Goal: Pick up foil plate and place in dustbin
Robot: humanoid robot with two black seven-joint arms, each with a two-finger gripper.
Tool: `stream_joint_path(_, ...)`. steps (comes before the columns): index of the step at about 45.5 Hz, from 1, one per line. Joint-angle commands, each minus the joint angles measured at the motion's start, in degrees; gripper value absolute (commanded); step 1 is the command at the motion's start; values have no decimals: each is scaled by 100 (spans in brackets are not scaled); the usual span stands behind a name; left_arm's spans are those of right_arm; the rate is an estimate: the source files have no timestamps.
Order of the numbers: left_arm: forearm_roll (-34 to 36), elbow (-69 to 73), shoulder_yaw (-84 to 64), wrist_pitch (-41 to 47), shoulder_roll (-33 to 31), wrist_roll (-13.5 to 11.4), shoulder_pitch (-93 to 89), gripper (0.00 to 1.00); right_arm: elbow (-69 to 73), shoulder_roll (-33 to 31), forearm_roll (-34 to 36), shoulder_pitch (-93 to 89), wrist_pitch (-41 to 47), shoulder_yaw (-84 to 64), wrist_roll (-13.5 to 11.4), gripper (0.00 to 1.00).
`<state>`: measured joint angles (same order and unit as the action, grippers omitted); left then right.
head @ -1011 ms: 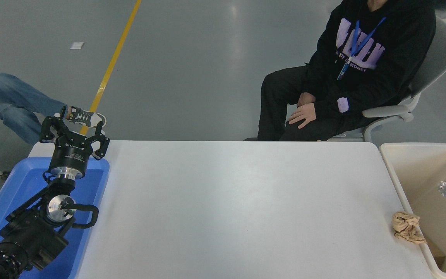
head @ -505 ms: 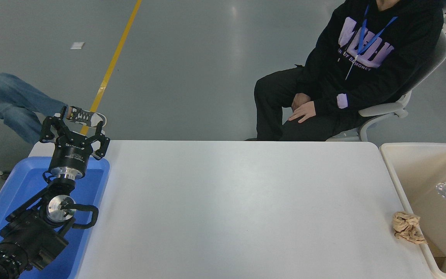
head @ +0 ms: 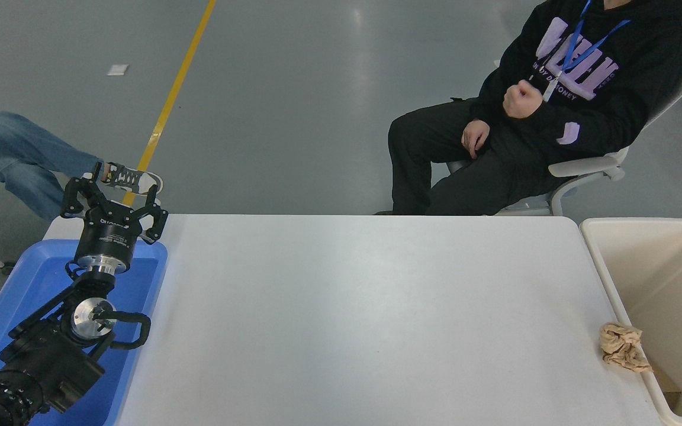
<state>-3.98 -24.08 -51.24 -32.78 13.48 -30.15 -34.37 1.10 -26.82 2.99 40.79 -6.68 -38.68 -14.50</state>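
The foil plate cannot be seen anywhere in the head view; the part of the dustbin (head: 660,278) that shows holds only bare cream walls and a bit of brown at the bottom, and the rest of its inside is cut by the picture's right edge. The dustbin is a large cream rectangular bin with a rounded rim, and it stands against the right end of the white table (head: 364,319). Just beside the bin's near left wall, on the table's right edge, lies a small crumpled brown paper wad (head: 620,346). At the other end, a blue plastic tray (head: 33,284) sits on the left corner of the table. The left arm comes in from the lower left and lies over this tray, and the left gripper (head: 115,198) points away from the camera with its black fingers spread apart, nothing between them. The right arm and its gripper are not in the picture. Behind the table a person in a black hoodie (head: 554,94) sits on a grey chair, one hand on the lap and the other raised as a fist at the chest. At the far left, a leg in blue jeans (head: 15,154) with a sneaker reaches in from the edge.
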Motion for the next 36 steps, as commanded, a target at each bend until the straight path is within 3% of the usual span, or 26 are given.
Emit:
stream_joint_path(1, 2, 0, 0, 0, -3, 0, 0, 99, 1329, -701, -9, 587, -18, 326, -9, 83)
stream_joint_path(10, 2, 0, 0, 0, 5, 0, 0, 99, 3430, -1783, 9, 1923, 35, 195, -17, 84)
stream_joint_path(15, 2, 0, 0, 0, 5, 0, 0, 99, 4177, -1976, 44, 2573, 52, -261, -26, 91)
stream_joint_path(20, 2, 0, 0, 0, 5, 0, 0, 99, 4793, -1959, 52, 3390, 79, -1201, -26, 100)
stream_joint_path(30, 2, 0, 0, 0, -3, 0, 0, 99, 5778, -1713, 88, 4850, 447, -2609, -26, 100)
stream_joint_path(36, 2, 0, 0, 0, 5, 0, 0, 99, 5822, -1213, 88, 5017, 808, -3074, -61, 100)
